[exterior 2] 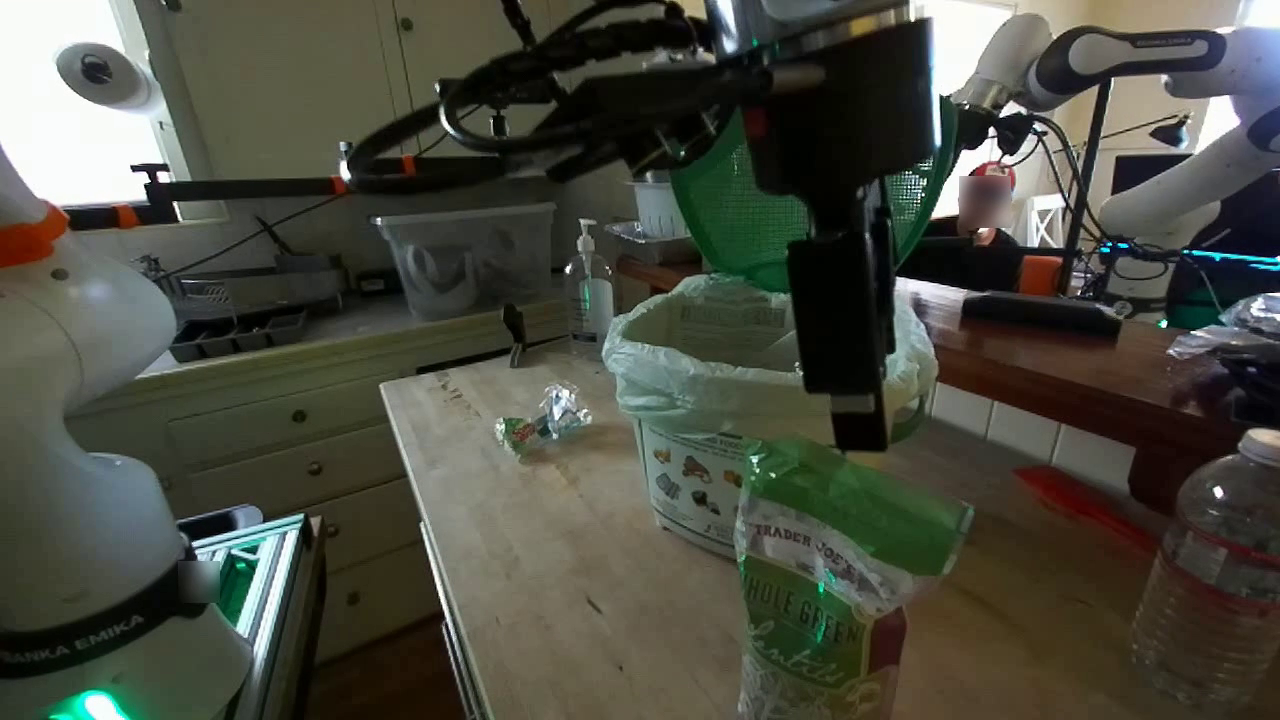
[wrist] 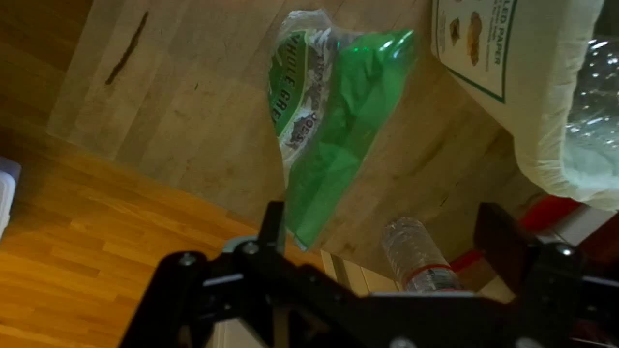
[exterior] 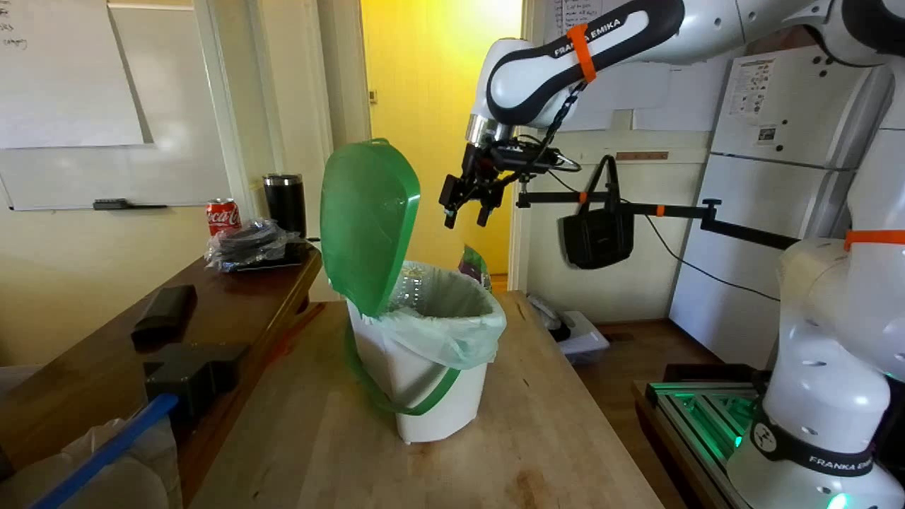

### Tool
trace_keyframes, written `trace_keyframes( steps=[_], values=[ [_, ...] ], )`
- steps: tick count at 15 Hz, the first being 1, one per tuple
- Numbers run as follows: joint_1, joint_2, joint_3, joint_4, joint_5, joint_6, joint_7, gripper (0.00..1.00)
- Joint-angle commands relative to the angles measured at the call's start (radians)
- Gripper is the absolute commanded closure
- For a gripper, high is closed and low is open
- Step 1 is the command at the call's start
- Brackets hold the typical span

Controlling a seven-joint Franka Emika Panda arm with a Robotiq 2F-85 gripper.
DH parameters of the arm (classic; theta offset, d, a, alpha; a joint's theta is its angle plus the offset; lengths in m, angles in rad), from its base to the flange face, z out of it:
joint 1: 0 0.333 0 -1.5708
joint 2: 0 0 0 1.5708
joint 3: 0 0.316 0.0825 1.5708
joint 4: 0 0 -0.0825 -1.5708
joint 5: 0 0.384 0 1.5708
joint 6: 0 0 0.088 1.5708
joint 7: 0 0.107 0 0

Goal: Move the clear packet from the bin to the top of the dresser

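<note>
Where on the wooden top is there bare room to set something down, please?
The wooden top has a bare patch toward the robot base, between the crumpled wrapper, bin and lentils packet, and another between the packet and water bottle. It is crowded where the packet sits close to the bin, with the open gripper above.

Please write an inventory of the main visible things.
bin: 1, white and green, on dresser
dresser: 1, light brown top, under bin
lentil packet: 1, clear with green print, beside bin
clear plastic: count unclear, colourless, inside bin
wrapper: 1, silver and green, on dresser
water bottle: 1, clear, on dresser
can: 1, red, on dark ledge
tumbler: 1, black, near can
handbag: 1, black, hanging near wall
background arm: 1, mostly white, beyond ledge
robot arm: 1, mostly white, over dresser
fingers: 2, black, above dresser
</note>
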Motion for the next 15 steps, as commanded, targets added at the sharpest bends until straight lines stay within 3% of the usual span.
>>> trace_keyframes(
  steps=[1,8,13,15],
  values=[
    [0.001,-0.083,-0.001,-0.009,0.006,-0.096,-0.077,0.00],
    [0.015,-0.189,0.007,-0.001,-0.041,-0.351,-0.263,0.00],
    [0.029,-0.242,0.036,-0.030,-0.102,-0.409,-0.317,0.00],
    [0.030,-0.213,0.026,-0.002,-0.077,-0.391,-0.301,0.00]
  ],
)
